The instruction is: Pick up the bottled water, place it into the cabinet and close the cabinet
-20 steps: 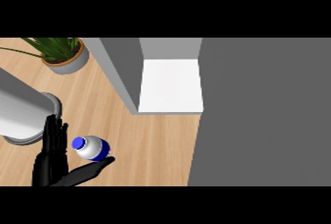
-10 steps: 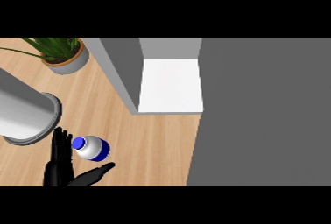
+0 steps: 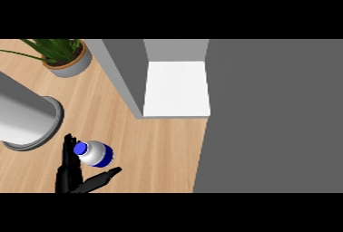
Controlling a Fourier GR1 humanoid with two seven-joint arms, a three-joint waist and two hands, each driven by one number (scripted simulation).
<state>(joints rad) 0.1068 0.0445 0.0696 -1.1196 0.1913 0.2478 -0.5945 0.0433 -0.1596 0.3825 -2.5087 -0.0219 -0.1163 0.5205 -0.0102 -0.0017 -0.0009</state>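
The bottled water [image 3: 95,153] stands upright on the wooden counter [image 3: 154,145], seen from above as a white body with a blue cap. My left hand [image 3: 67,174] comes in from the lower edge. Its straight fingers [image 3: 67,147] lie against the bottle's left side, and its thumb [image 3: 106,176] reaches out below the bottle without touching it. The hand is open around the bottle. The cabinet's open compartment shows a white floor [image 3: 178,88] beside a grey side wall [image 3: 124,77]. My right hand is not visible.
A thick grey cylinder [image 3: 23,120], standing on the counter, fills the left edge above the hand. A potted plant [image 3: 67,59] stands at the back left. A broad grey panel [image 3: 271,113] covers the whole right side.
The left hand has drawn back toward the lower edge and slightly right, closer to the bottle. The grey cylinder has not moved. The bottle has not moved.
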